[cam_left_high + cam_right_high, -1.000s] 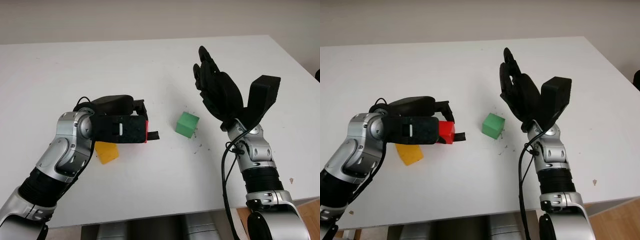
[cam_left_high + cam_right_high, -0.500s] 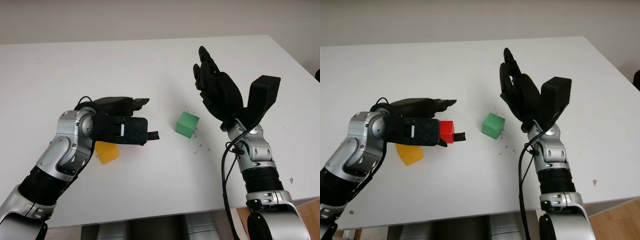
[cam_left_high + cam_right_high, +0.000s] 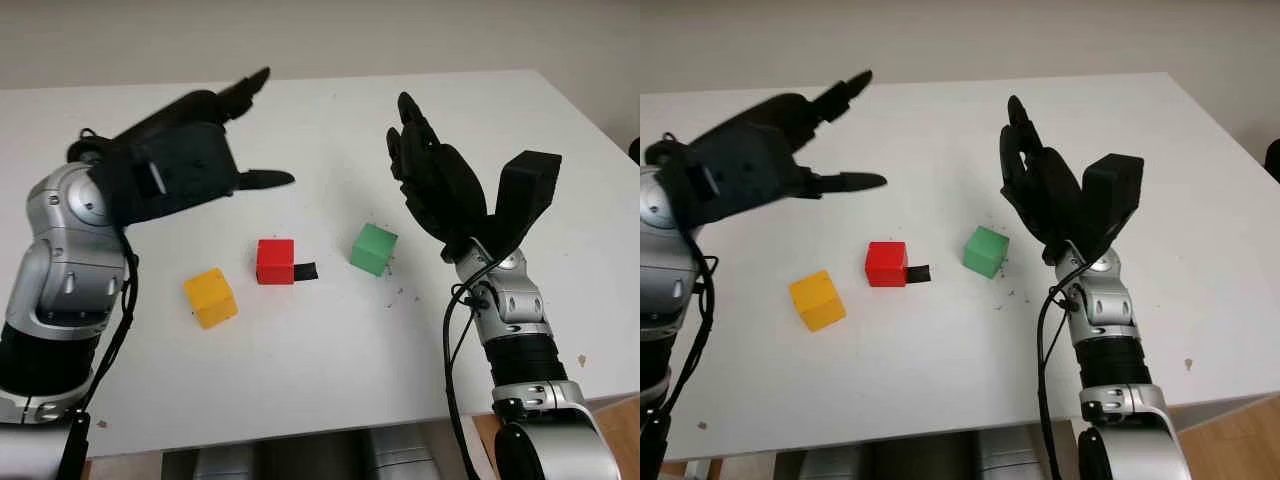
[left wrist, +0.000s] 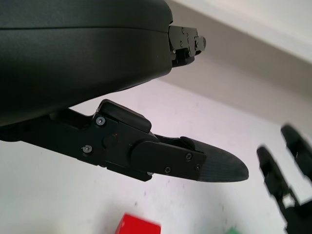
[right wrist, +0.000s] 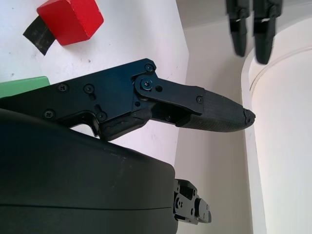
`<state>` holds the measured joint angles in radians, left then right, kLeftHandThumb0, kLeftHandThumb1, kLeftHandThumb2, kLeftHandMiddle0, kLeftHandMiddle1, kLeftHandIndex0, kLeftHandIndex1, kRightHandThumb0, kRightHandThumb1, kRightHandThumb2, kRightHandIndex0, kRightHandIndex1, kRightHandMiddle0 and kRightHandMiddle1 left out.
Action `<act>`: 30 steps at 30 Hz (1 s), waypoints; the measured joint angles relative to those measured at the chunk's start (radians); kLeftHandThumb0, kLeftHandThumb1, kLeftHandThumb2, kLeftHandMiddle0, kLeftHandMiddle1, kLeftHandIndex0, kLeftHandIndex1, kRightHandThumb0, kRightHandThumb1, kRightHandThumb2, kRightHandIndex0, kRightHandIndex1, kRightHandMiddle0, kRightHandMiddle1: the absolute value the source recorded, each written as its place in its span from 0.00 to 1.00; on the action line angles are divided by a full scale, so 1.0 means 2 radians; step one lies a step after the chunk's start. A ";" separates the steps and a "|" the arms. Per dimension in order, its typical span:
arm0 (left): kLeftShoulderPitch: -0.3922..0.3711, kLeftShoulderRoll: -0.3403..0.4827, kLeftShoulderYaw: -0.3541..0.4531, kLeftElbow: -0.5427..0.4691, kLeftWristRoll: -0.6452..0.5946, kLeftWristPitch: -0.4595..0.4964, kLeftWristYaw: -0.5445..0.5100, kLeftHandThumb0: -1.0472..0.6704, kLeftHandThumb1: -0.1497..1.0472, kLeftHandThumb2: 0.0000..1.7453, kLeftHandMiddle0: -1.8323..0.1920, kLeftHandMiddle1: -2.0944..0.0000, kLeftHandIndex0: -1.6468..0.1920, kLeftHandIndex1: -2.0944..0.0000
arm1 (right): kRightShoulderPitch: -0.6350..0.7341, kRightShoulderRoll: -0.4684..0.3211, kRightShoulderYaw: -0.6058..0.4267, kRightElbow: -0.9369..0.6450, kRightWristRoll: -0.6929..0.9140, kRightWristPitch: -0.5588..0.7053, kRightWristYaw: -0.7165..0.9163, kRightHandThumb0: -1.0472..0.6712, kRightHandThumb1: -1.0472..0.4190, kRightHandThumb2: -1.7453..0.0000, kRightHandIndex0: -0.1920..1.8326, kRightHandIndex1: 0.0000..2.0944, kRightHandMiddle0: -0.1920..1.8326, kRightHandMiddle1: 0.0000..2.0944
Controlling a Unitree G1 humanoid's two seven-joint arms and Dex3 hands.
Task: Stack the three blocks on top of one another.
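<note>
The left hand (image 3: 190, 150) is raised above the white worktop (image 3: 300, 130), open and holding nothing — its black fingers (image 3: 245, 88) reach mainly toward the right, and it touches none of the blocks. Below and nearer the robot, three blocks sit singly on the worktop, none stacked. The yellow block (image 3: 211, 297) lies nearest the front edge on the left; the red block (image 3: 275, 261) is just beside it toward the middle, apart from it, with a small black strip (image 3: 304, 270) touching its right side. The green block (image 3: 374, 249) sits a little further right, near the red one but not touching. The right hand (image 3: 437, 185) is held up over the worktop to the right of the green block, open with nothing in it, palm turned toward the blocks and clear of all of them. From the right wrist camera, the red block (image 5: 69, 19) and an edge of the green one (image 5: 22, 87) show beyond that hand's finger (image 5: 195, 107).
</note>
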<state>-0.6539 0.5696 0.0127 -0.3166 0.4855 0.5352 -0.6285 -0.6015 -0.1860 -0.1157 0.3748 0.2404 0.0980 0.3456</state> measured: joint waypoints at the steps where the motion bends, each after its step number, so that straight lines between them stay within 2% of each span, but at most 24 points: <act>1: 0.004 0.010 0.009 -0.007 -0.001 0.000 0.003 0.13 1.00 0.14 0.93 0.96 0.85 0.94 | 0.000 0.000 0.000 0.000 0.000 0.000 0.001 0.17 0.00 0.61 0.00 0.00 0.00 0.00; 5: 0.031 0.045 0.042 -0.036 -0.019 0.013 -0.001 0.15 1.00 0.10 0.94 0.97 0.80 0.92 | -0.001 0.000 0.000 0.001 0.000 0.000 0.001 0.16 0.00 0.62 0.00 0.00 0.00 0.00; 9: 0.077 0.090 0.068 -0.061 -0.034 0.013 -0.021 0.14 1.00 0.08 0.93 0.97 0.77 0.91 | -0.002 0.000 -0.001 0.003 0.000 0.000 0.001 0.16 0.00 0.63 0.00 0.00 0.00 0.00; 12: 0.109 0.132 0.074 -0.085 -0.033 0.022 -0.048 0.14 1.00 0.07 0.94 0.98 0.77 0.92 | -0.003 0.000 -0.002 0.005 0.000 0.000 0.003 0.16 0.00 0.62 0.00 0.00 0.00 0.00; 16: 0.152 0.162 0.075 -0.114 -0.031 0.025 -0.063 0.12 0.98 0.05 0.94 0.98 0.76 0.92 | -0.003 0.000 -0.002 0.006 0.000 0.000 0.007 0.16 0.00 0.62 0.00 0.00 0.00 0.00; 19: 0.177 0.182 0.070 -0.115 -0.031 0.011 -0.077 0.11 0.97 0.04 0.94 0.97 0.75 0.91 | -0.003 -0.001 -0.003 0.008 0.000 0.000 0.010 0.16 0.00 0.62 0.00 0.00 0.00 0.00; 26: 0.186 0.221 0.069 -0.108 -0.055 -0.032 -0.110 0.13 0.90 0.02 0.96 0.98 0.78 0.91 | -0.004 -0.001 -0.005 0.008 0.000 0.000 0.016 0.16 0.00 0.62 0.00 0.00 0.00 0.00; 30: 0.185 0.250 0.056 -0.103 -0.062 -0.057 -0.139 0.13 0.88 0.02 0.98 0.98 0.80 0.92 | -0.003 -0.002 -0.006 0.008 0.000 0.000 0.016 0.16 0.00 0.62 0.00 0.00 0.00 0.00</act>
<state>-0.2832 1.0688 0.1250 -0.5223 0.3606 0.4204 -0.9060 -0.6085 -0.1894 -0.1282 0.3916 0.2395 0.0979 0.3775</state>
